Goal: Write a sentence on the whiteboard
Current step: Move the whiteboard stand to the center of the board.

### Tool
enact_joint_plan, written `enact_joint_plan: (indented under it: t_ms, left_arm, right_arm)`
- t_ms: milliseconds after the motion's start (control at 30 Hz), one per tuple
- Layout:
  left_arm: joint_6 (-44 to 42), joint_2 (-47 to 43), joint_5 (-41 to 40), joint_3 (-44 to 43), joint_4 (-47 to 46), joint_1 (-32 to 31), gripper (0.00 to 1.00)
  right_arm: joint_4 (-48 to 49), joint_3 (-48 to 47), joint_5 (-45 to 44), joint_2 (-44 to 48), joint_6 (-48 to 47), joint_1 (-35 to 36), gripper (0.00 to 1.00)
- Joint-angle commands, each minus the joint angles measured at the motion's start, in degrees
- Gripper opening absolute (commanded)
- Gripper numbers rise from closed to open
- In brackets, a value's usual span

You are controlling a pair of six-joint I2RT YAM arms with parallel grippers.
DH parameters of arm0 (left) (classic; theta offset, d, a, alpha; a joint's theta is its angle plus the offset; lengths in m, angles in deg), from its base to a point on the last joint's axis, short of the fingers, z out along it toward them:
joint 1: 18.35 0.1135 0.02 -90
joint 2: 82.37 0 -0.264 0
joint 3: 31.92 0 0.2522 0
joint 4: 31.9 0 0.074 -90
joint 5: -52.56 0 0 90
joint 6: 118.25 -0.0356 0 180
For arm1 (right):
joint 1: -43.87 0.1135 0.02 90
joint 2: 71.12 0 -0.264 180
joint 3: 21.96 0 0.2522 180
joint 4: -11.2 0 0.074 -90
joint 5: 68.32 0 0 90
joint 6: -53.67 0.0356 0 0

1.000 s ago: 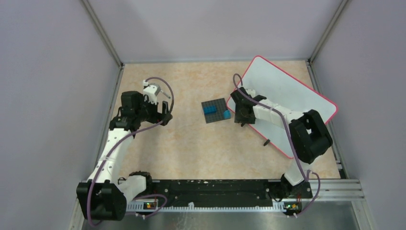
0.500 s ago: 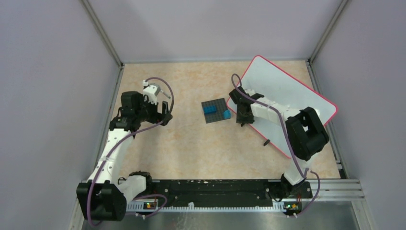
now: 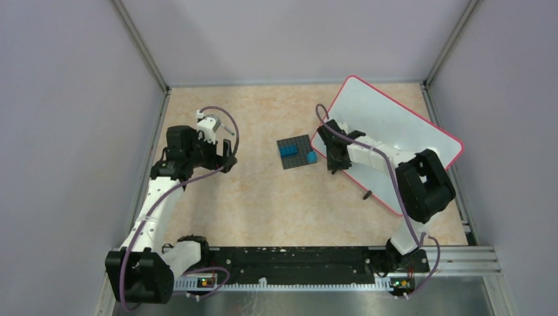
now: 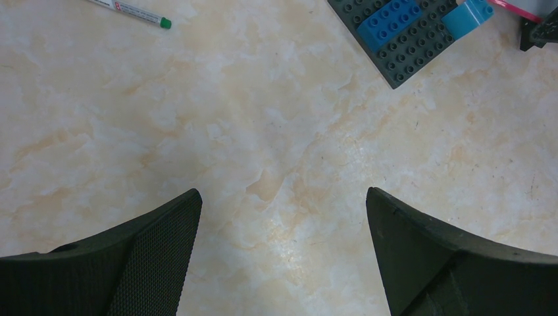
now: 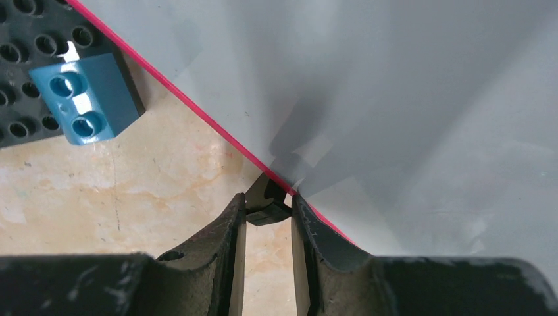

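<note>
Right claw [image 5: 266, 210] has narrowed, seemingly pinching clip [image 5: 265, 199] on whiteboard [image 5: 408, 99].

Top cam overhead, wide, wrist cams close, facing down, all share brick plate [image 3: 296, 162]

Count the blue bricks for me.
2. A long darker blue brick lies on the grey studded plate; a smaller lighter blue brick sits at that plate's corner beside the whiteboard.

I see the whiteboard [image 3: 395, 125] far right on the table [image 3: 263, 197]. The brick plate [image 3: 299, 143] lies just left of it.
</note>
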Motion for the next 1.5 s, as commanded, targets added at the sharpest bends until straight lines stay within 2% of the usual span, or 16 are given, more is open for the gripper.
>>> enact_joint_plan:
  t_ms: [0,167,400,533,633,767,900,1167,1300,1467]
  left_arm:
    - [-0.1,-1.4,1.0,0.1,-2.3,0.2,0.99]
    - [-0.2,-1.3,1.3,-0.1,-2.2,0.2,0.99]
    - [-0.7,-1.7,1.6,0.1,-2.2,0.2,0.99]
    - [-0.8,-1.9,2.0,0.1,-2.2,0.2,0.99]
    - [-0.7,-1.8,2.1,0.1,-2.2,0.1,0.99]
    - [-0.4,-1.7,2.2,0.0,-2.3,0.2,0.99]
    - [-0.2,-1.6,2.5,-0.3,-2.4,0.2,0.99]
    - [-0.2,-1.9,1.1,-0.7,-1.9,0.2,0.99]
    - [-0.2,-2.2,1.0,-0.4,-2.0,0.2,0.99]
    - [0.3,-1.6,1.4,-0.5,-2.4,0.2,0.99]
  right_arm:
    - [9.8,4.4,-0.7,3.0,-12.8,-1.6,0.12]
    - [11.4,5.1,1.5,3.5,-19.4,-3.1,0.08]
    - [17.8,8.8,5.1,6.5,-33.0,-4.5,0.07]
    - [20.9,11.9,5.3,9.4,-36.5,-6.0,0.09]
    - [21.4,14.3,5.2,12.7,-32.8,-6.3,0.19]
    - [23.7,17.7,6.3,17.0,-26.4,-6.3,0.39]
    - [26.0,18.2,4.8,16.3,-23.7,-6.3,0.39]
    - [23.5,15.5,5.4,11.0,-19.8,-6.3,0.30]
    - [20.0,14.8,5.2,11.4,-17.3,-6.3,0.33]
    - [20.3,14.4,2.1,10.3,-16.5,-6.3,0.34]
